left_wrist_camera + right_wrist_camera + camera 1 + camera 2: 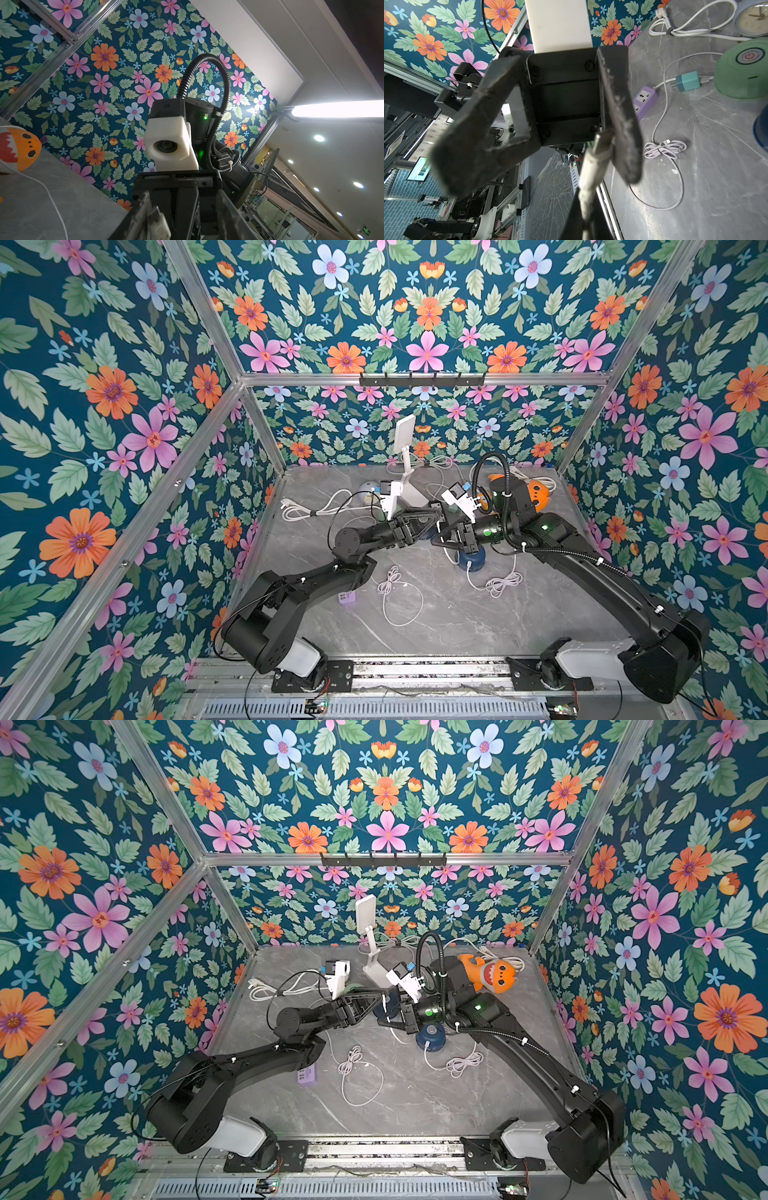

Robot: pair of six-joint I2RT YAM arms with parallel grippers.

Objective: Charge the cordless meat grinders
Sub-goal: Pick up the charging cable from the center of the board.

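Observation:
A navy meat grinder (471, 560) stands mid-table with a white cable plugged into its side. A second navy one (382, 1007) is mostly hidden under the grippers. The pale green grinder (741, 68) sits further back, beside a teal adapter (688, 81). My right gripper (583, 220) is shut on a white cable plug (596, 158), holding it up. My left gripper (182, 193) faces it head-on with its jaws apart. The plug (158, 222) rests against one left finger (618, 116); the other finger stands well away.
A purple power strip (347, 597) lies near the left arm. Loose white cables (399, 593) (500, 581) coil on the grey table (457, 626). A white phone stand (405, 464), a pale-blue clock (751, 18), a thick white cord (307, 510) and an orange shark toy (492, 973) crowd the back.

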